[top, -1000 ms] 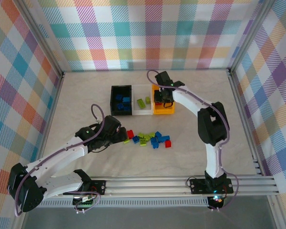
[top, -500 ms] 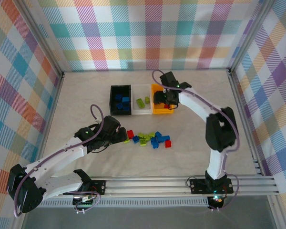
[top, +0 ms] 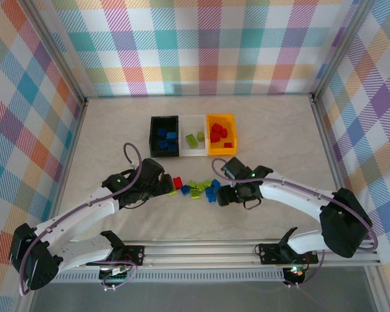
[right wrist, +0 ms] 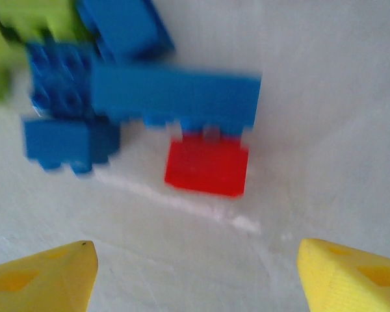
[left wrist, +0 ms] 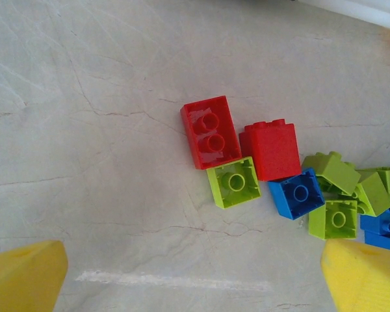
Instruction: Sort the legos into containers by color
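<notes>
The loose legos [top: 198, 188], red, blue and lime, lie in a small pile in front of the containers. The black bin [top: 154, 139] holds blue bricks, the clear bin [top: 185, 138] lime ones, the orange bin [top: 231, 134] red ones. My left gripper [top: 165, 187] hovers open at the pile's left end, before two red bricks [left wrist: 211, 132] and a lime brick [left wrist: 234, 182]. At the pile's right end my right gripper [top: 223, 195] is open and empty. A red brick [right wrist: 208, 166] and blue bricks [right wrist: 175, 96] lie just ahead of its yellow fingertips [right wrist: 351, 276].
The three bins stand in a row behind the pile. Metal frame rails [top: 247, 250] run along the near edge by the arm bases. Bare table lies left and right of the pile.
My right arm has swung from the orange bin down to the pile's right end, and its jaws have opened. The left arm has not moved.
</notes>
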